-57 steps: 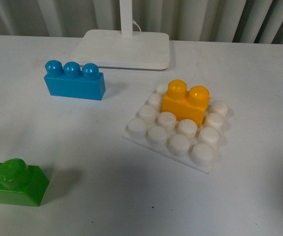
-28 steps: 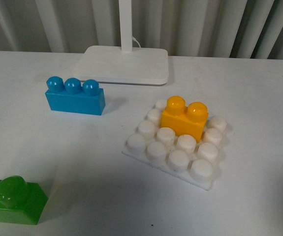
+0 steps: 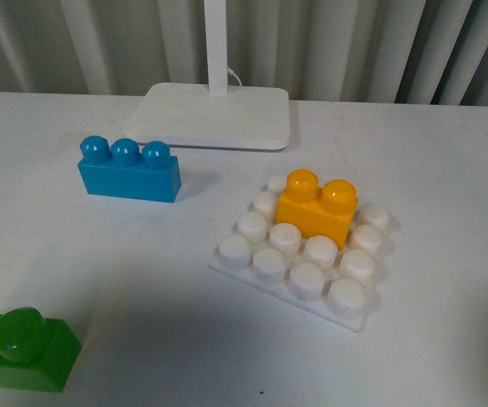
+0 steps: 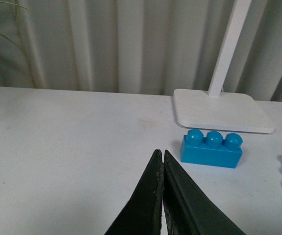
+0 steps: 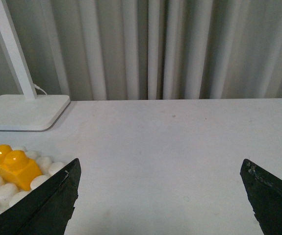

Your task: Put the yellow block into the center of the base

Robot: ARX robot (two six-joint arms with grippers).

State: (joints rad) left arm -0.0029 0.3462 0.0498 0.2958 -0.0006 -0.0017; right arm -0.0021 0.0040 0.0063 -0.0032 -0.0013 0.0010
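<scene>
Glossy orange-yellow block [image 3: 317, 207], white base [image 3: 300, 251] patterned with a grid of round white studs, blue brick [image 3: 130, 171], translucent-looking green brick [image 3: 21, 348], white lamp foot [image 3: 211, 116], white table [image 3: 447, 212], pale grey pleated curtain [image 3: 354, 47], black gripper fingers [image 4: 177, 200].

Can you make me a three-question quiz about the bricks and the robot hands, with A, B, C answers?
1. Where is the yellow block?
A. on the base
B. beside the blue brick
C. on the lamp foot

2. How many studs top the blue brick?
A. two
B. three
C. five

3. How is the left hand?
A. wide open
B. shut on the green brick
C. shut, holding nothing

Answers:
1 A, the block sits among the white studs.
2 B, three round bumps stand in a row.
3 C, the left wrist view shows its fingers pressed together with nothing between them, while the right hand is spread open.
</scene>
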